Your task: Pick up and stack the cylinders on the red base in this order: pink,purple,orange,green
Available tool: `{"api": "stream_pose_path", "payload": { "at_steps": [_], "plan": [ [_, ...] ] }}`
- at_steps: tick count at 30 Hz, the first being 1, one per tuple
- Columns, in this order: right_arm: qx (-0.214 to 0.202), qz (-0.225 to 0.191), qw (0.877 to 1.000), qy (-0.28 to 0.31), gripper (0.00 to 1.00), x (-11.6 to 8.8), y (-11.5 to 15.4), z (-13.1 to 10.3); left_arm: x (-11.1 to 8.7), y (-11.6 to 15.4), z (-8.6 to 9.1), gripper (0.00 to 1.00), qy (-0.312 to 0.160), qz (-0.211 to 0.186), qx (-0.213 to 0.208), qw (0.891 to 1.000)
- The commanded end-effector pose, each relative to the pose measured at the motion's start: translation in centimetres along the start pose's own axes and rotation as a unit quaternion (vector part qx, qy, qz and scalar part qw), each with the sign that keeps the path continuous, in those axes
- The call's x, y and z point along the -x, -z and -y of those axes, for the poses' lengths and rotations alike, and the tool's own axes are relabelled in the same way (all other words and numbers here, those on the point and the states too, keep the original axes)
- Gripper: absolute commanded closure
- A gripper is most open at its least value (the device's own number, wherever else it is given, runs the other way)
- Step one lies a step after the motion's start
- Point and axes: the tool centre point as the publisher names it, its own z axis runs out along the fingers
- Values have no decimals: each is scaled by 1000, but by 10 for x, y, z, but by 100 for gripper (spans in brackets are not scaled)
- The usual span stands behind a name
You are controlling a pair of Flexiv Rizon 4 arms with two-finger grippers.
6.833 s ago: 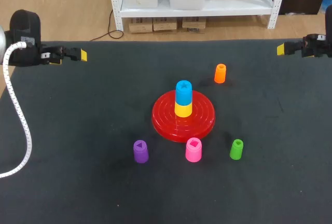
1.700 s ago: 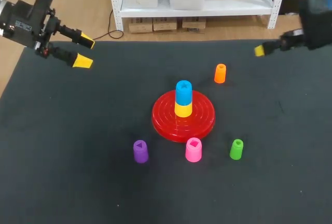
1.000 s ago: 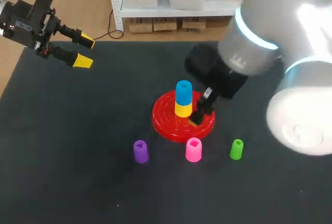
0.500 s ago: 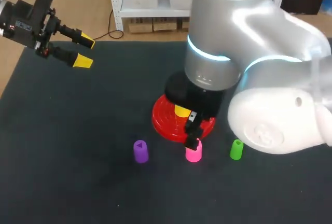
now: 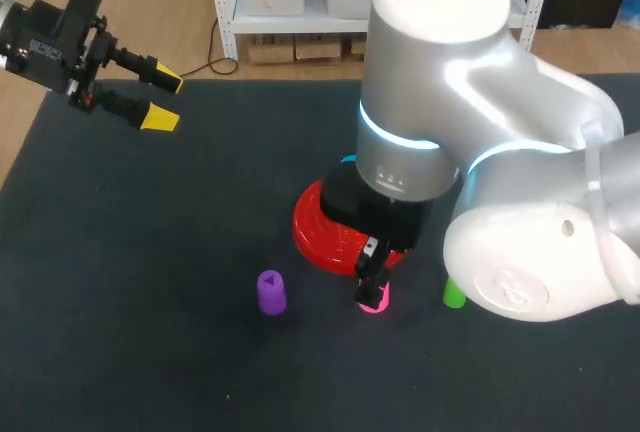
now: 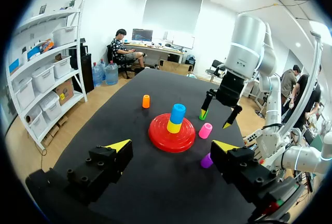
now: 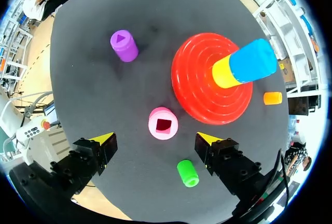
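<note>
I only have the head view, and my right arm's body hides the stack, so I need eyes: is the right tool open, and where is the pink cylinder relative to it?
Observer: Open. The right wrist view shows the right tool with the pink cylinder ahead, in line with the gap between its fingers, touched by neither.
Operator: What's already stacked?
Observer: A blue cylinder sits on a yellow cylinder at the centre of the red base.
Operator: And the orange one?
Observer: The orange cylinder stands alone beyond the red base, apart from it.
</note>
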Motion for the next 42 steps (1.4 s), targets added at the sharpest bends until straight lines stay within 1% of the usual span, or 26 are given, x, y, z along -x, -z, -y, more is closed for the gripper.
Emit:
{"api": "stream_pose_path", "payload": {
  "at_steps": [1, 13, 14, 17, 18, 20, 21, 25, 32, 42],
  "plan": [
    [-5, -3, 1000, -4, 0, 2, -6, -1, -1, 0, 1, 0, -1, 2, 1, 1000],
    [-4, -16, 1000, -24, 0, 7, -19, 10, -1, 0, 1, 0, -1, 2, 1, 1000],
    [-5, -16, 1000, -24, 9, 7, -19, 11, -1, 0, 1, 0, -1, 2, 1, 1000],
    [-4, -18, 1000, -23, 23, 7, -21, 11, -1, 0, 1, 0, -1, 2, 1, 1000],
    [-3, -18, 1000, -23, 30, 7, -21, 10, -1, 0, 1, 0, -1, 2, 1, 1000],
    [-2, -18, 1000, -21, 50, 7, -21, 9, -1, 0, 1, 0, -1, 2, 1, 1000],
    [-2, -18, 1000, -20, 52, 7, -21, 8, -1, 0, 1, 0, -1, 2, 1, 1000],
    [-1, -20, 1000, -19, 53, 6, -23, 6, -1, 0, 1, 0, -1, 2, 1, 1000],
    [-2, -25, 999, -25, 51, 8, -28, 7, -1, 0, 1, 0, -1, 2, 1, 1000],
    [-4, -18, 999, -29, 51, 15, -23, 10, -1, 0, 1, 0, -1, 2, 1, 1000]
  ]
}}
